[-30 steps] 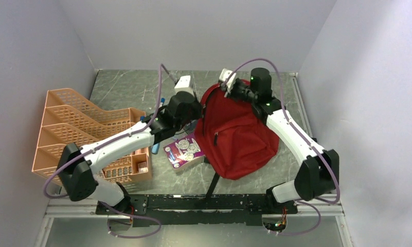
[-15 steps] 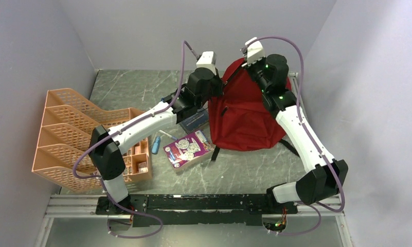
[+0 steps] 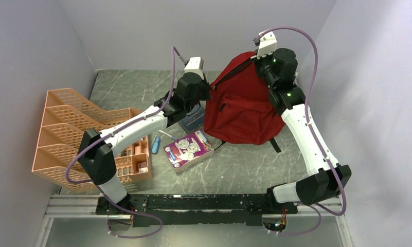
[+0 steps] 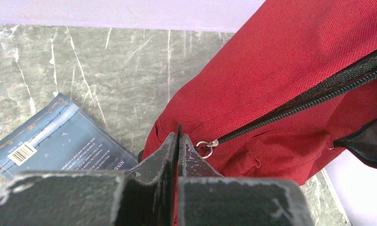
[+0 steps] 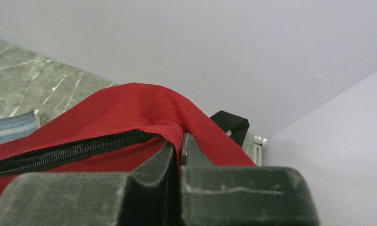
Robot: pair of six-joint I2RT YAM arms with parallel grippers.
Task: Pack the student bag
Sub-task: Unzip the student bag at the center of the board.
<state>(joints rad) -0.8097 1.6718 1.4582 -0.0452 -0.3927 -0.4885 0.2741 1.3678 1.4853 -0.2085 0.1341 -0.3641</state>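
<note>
The student bag [image 3: 239, 108] is a red fabric backpack with black zippers, held up between both arms above the back of the table. My left gripper [image 3: 206, 95] is shut at the bag's left side. In the left wrist view a thin black tab shows between the fingers of that gripper [image 4: 179, 141], beside the zipper's metal ring [image 4: 205, 148]. My right gripper [image 3: 257, 64] is shut on the bag's top edge. In the right wrist view, that gripper [image 5: 180, 143] pinches the red fabric [image 5: 130, 103] next to the partly open zipper [image 5: 68, 150].
A dark blue book [image 3: 193, 121] lies under the left wrist. A colourful picture box [image 3: 188, 149], a blue pen [image 3: 156, 145] and a white pen [image 3: 167, 135] lie in front of it. An orange mesh organiser [image 3: 75, 128] stands at the left. Walls close in behind and to the right.
Both arms have lifted the bag off the table and carried it back and to the right, uncovering the blue book. The bag now hangs stretched between the two grippers.
</note>
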